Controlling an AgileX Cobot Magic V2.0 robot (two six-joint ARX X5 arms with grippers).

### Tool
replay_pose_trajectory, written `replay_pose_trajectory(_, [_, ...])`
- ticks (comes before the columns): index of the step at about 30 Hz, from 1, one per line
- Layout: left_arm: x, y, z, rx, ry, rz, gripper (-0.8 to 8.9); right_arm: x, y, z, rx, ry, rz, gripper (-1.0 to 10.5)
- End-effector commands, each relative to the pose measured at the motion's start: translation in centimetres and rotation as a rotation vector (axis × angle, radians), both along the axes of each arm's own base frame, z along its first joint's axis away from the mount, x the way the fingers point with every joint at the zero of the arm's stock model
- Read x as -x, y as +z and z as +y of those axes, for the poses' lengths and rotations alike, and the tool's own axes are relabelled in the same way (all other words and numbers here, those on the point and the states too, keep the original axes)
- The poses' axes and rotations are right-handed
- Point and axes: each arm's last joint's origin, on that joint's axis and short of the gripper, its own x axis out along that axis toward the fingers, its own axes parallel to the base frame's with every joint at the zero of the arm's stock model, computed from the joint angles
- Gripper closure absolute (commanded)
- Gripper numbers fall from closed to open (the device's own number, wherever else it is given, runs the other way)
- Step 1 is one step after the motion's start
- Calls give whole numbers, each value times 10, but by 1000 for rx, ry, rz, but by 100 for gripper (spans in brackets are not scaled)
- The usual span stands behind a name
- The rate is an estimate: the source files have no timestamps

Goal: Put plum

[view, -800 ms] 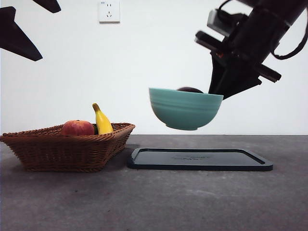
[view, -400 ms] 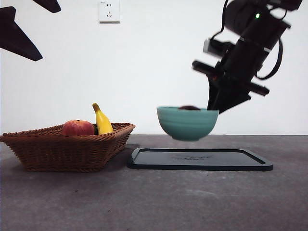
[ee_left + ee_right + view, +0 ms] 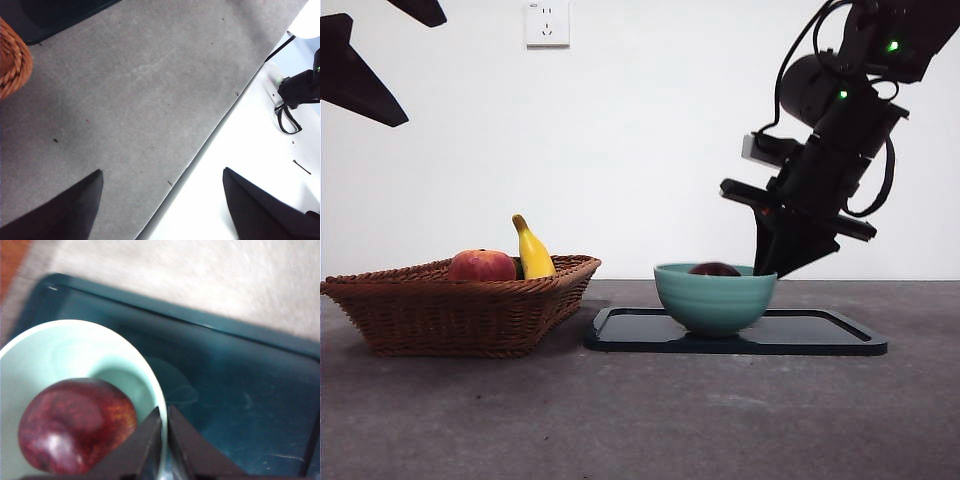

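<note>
The plum (image 3: pixel 77 425) lies inside the pale green bowl (image 3: pixel 715 297), its dark top just showing above the rim in the front view. The bowl rests on the dark tray (image 3: pixel 820 335), toward the tray's end nearer the basket. The tray lies flat on the grey counter (image 3: pixel 640 420).

The right claw (image 3: pixel 164 440) is clenched on the bowl's rim, one jaw inside the wall and one outside, beside the plum. In the front view this arm descends from the upper corner to the rim on the side away from the basket.

The wicker basket (image 3: pixel 460 305) sits on the counter just beside the tray. It holds a red-orange fruit (image 3: pixel 482 266) and a yellow banana (image 3: pixel 532 250), the banana standing up beside the fruit.

The left claw (image 3: pixel 160 210) hangs released, jaws wide apart, holding nothing, above bare counter near the counter's edge. One corner of the basket shows in its view.
</note>
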Motion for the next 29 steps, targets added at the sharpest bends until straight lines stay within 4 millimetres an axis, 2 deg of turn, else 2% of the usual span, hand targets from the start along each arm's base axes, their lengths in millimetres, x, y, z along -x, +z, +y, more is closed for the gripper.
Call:
replay_pose_trajectory(1, [-1,3,-1,7,-18,-20,440,-6,-4,3,3,7,-1,935])
replay_pose_trajectory(9, [-1,3,-1,8,-18,-22,440,-5,-5,3,7,8,15,927])
replay_pose_trajectory(13, [-1,3,-1,8,-18,-23,440,-5,-2,3,5,7,10,776])
replay_pose_trajectory(16, [-1,3,-1,8,-18,-23,440,-4,3,3,-1,4,-1,744])
replay_pose_trajectory(23, [-1,3,-2,8,-21,-27,440,6,38,0,-24,3,-83,743])
replay_pose_trajectory(29, [-1,3,-2,9,-21,-29,440,32,84,-8,-43,10,-147,743])
